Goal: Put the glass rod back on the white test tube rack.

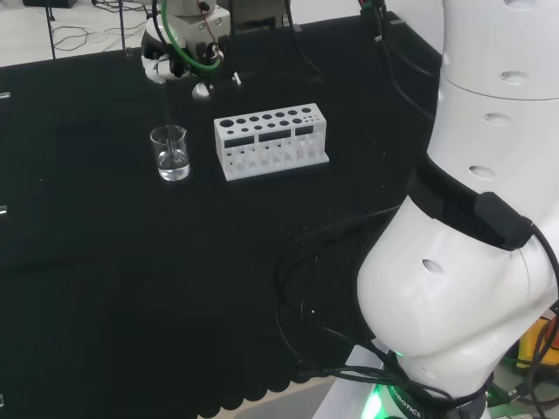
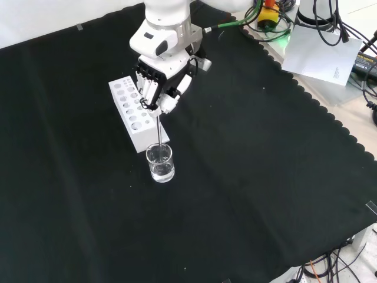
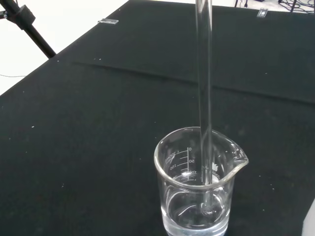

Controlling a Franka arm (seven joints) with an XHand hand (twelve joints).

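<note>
A thin glass rod (image 2: 159,132) stands almost upright with its lower end inside a small clear beaker (image 2: 161,163) that holds a little clear liquid. The hand (image 2: 159,82) hangs above the beaker with its fingers curled on the rod's top. In the wrist view the rod (image 3: 204,93) runs down into the beaker (image 3: 198,184), its tip in the liquid. The white test tube rack (image 2: 131,112) with several round holes stands right beside the beaker. In the head view the beaker (image 1: 170,153) sits left of the rack (image 1: 271,140), with the hand (image 1: 188,52) above the beaker.
Black cloth covers the bench, with a scalloped edge (image 2: 330,118) at the front view's right. Cables and white paper (image 2: 321,53) lie beyond that edge. The arm's big white links (image 1: 472,209) and dark cables (image 1: 306,288) stand at the head view's right.
</note>
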